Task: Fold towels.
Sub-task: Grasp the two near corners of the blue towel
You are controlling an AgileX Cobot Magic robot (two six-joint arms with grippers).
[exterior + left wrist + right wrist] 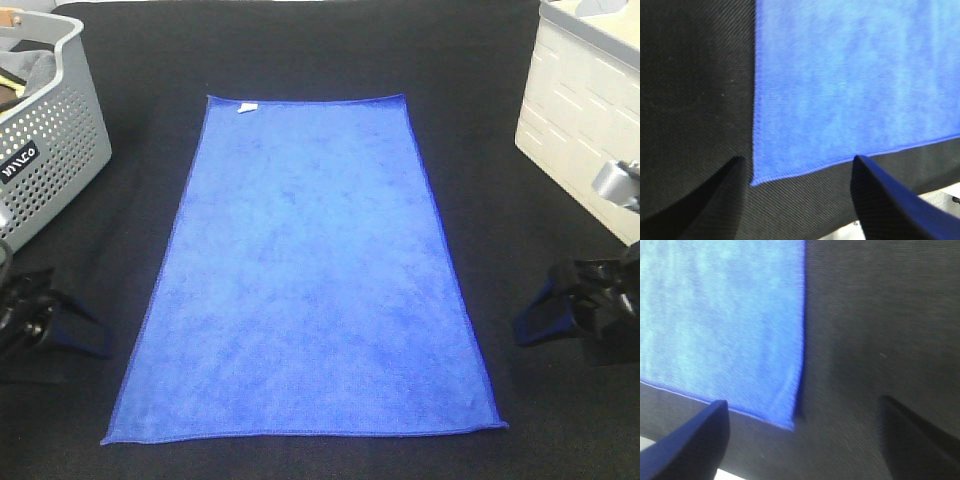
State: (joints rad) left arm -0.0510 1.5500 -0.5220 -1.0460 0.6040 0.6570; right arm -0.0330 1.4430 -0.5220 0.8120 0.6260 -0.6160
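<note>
Blue towel [310,270]: it lies flat and unfolded on the black table cover [480,60], filling the middle of the high view. Its near edge runs along the bottom of the frame. A small white patch [247,106] at its upper left corner is probably a sewn label.
Step in hand: no fold has been made yet. Both arms sit by the near corners, so I judge this to be the approach to the first grasp.
Left gripper [797,162]: at the lower left of the high view, partly open and empty. Its wrist view shows the towel's corner between the fingers, not pinched.
Right gripper [804,401]: at the lower right, spread wide with nothing held. The corner sits off-centre between its fingers.
Next move: each gripper should drop onto its corner and pinch the towel alone, not the cover beneath. Both should then lift together and carry the near edge toward the far one.
Surroundings: a grey basket [50,140] stands upper left and a white bin [580,110] upper right, both apart from the towel.
</note>
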